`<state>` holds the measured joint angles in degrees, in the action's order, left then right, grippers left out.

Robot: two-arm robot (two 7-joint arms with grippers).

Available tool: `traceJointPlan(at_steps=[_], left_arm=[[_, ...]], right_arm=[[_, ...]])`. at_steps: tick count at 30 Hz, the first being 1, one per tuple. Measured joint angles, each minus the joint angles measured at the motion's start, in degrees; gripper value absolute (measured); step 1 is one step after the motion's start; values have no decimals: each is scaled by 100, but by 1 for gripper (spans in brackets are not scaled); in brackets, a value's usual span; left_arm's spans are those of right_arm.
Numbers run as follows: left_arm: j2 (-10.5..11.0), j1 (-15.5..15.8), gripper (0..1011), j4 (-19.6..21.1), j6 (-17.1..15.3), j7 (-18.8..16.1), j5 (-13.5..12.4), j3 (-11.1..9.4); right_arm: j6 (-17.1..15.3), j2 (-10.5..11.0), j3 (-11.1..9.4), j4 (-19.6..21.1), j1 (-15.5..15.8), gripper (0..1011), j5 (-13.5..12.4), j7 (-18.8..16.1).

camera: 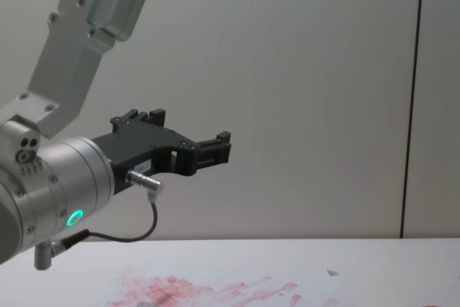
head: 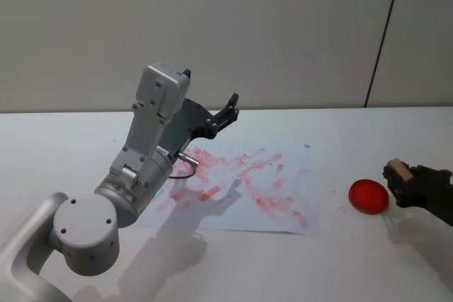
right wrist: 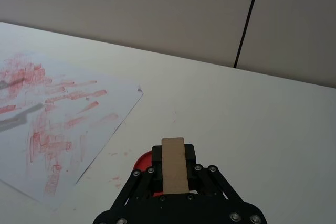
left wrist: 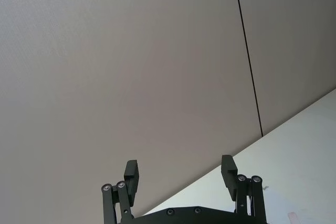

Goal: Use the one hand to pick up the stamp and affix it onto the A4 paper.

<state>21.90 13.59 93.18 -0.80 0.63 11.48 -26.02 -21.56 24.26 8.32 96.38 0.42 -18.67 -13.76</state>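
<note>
Table (head: 368,259): white, carrying everything.
A4 paper (head: 283,167): flat mid-table, smeared with red marks.
My left gripper (left wrist: 179,178): raised above the paper's left part, fingers spread wide, holding nothing.
My right gripper (head: 398,182): right of the paper, fingers clamped on the stamp.
Red ink pad (head: 369,196): between paper and right gripper.
Stamp (right wrist: 174,165): tan block between my right fingers, over the pad's edge.

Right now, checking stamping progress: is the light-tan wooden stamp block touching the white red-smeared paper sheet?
No: the right gripper holds the stamp beside the paper.
</note>
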Motion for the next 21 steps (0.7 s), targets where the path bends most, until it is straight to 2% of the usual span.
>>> traceJointPlan(at_steps=[14,21], left_arm=[[0,0,1001,0,0,0,0,0],[0,0,1001,0,0,0,0,0]], right_arm=[[-87,-302,263,-620,-442,219,494,-147],[-102,-400,344,-812,-569,220,635,-178]])
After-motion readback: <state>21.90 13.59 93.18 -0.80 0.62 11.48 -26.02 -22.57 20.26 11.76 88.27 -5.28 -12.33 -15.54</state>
